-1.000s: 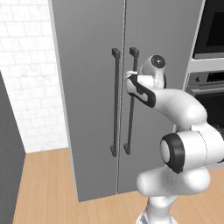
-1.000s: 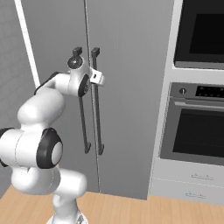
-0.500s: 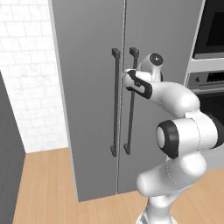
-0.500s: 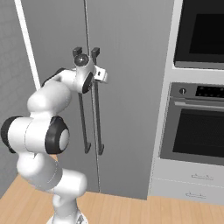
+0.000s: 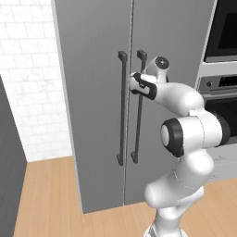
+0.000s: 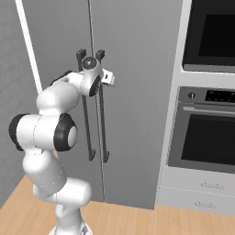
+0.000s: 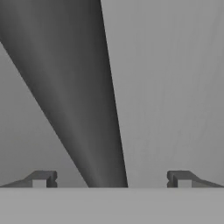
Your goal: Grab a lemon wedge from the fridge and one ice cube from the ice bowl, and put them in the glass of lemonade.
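Observation:
The fridge (image 5: 92,92) stands shut in front of me, a tall grey double-door unit also seen in the right base view (image 6: 137,101). Two dark vertical bar handles run down its middle, the left handle (image 5: 122,111) and the right handle (image 5: 139,120). My gripper (image 5: 134,84) is up against the top part of the right handle (image 6: 102,128). In the hand view the gripper (image 7: 111,179) is open, and the dark handle (image 7: 74,87) passes between its fingertips (image 7: 41,178) without either touching it. The lemon wedge, ice cube, ice bowl and glass of lemonade are out of view.
A built-in oven stack (image 6: 206,128) with drawers below it stands right of the fridge. A white brick wall (image 5: 28,69) and a dark panel (image 5: 7,162) lie to the left. The wooden floor (image 5: 46,199) is bare in front of the fridge.
The arm's elbow has swung up and closer to the fridge. The hand has stayed at the top of the handles, shifting only slightly. The jaws remain open.

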Tool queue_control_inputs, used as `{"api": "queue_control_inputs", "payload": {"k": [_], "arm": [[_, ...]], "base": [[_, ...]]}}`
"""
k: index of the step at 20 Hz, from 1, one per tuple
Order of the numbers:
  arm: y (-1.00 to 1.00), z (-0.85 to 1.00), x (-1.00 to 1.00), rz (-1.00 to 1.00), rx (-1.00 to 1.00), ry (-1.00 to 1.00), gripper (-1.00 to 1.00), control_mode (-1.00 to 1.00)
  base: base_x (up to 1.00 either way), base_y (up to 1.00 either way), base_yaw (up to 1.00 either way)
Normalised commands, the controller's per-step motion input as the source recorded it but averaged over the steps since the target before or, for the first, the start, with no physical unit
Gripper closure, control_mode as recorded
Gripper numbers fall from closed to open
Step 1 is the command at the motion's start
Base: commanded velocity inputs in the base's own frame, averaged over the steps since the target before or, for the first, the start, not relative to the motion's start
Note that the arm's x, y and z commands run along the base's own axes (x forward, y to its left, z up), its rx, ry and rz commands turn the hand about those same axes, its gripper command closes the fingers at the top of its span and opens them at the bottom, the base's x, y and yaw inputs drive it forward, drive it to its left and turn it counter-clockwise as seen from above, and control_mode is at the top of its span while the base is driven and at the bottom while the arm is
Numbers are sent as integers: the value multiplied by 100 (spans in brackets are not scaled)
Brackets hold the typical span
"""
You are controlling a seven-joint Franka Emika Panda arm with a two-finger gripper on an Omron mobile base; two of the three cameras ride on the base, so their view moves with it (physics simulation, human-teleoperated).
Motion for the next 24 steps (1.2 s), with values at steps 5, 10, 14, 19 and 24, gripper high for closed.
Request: {"api": "queue_control_inputs", "payload": {"k": [5,10,14,19,24], "arm": [[0,-23,43,0,0,0,-100,-100],[0,0,10,0,0,0,-100,-100],[0,0,1,0,0,0,100,-100],[0,0,0,0,0,0,100,-100],[0,0,9,0,0,0,100,-100]], "base": [[0,0,0],[0,0,0],[0,0,0],[0,0,0],[0,0,0]]}}
